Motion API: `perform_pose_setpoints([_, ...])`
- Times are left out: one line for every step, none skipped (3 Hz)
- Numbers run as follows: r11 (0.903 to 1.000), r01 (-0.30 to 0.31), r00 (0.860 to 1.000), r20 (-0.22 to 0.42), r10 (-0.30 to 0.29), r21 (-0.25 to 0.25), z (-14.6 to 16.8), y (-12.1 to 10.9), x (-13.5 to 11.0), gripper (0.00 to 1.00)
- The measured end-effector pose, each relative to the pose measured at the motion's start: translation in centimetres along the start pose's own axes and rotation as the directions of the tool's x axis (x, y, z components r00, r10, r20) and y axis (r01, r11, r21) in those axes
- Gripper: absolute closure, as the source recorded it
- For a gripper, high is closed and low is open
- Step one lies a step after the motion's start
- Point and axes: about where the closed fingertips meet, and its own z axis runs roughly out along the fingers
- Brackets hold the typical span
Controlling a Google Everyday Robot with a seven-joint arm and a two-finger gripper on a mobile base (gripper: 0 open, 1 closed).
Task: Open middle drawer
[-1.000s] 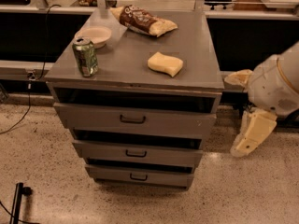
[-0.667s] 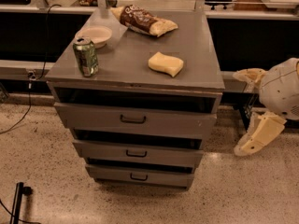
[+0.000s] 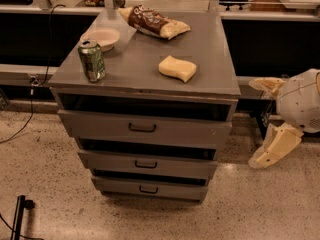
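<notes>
Three drawers stack down the front of a grey metal cabinet that stands on a speckled floor, each front narrower than the one above it. A taller-fronted top drawer comes first, with a dark gap showing above it. Below it sits the middle drawer, a low flat front with a small dark bar handle at its centre and a dark slot of shadow along its upper edge. Its front sits a little behind the top drawer's front and a little ahead of the bottom drawer, the lowest and smallest.

To the right of the cabinet, well apart from it and at about the height of the drawers, hangs the robot's white rounded wrist with the gripper. Its two cream fingers are spread wide, one up near the level of the cabinet top and the other angled down toward the floor, with nothing between them. It touches no drawer.

On the cabinet top, a brown chip bag lies at the back. A pale bowl rests at the left. A yellow sponge lies right of centre, and a green can stands upright at the front left, just in front of the bowl.
</notes>
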Motion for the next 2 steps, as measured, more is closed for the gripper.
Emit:
perform_pose_setpoints([0.9984, -0.002, 0.994, 0.106, -0.004, 0.057, 2.45, 0.55, 1.19, 0.00])
perform_pose_setpoints([0.9912, 0.036, 0.992, 0.118, -0.051, 0.128, 1.51, -0.45, 1.27, 0.00])
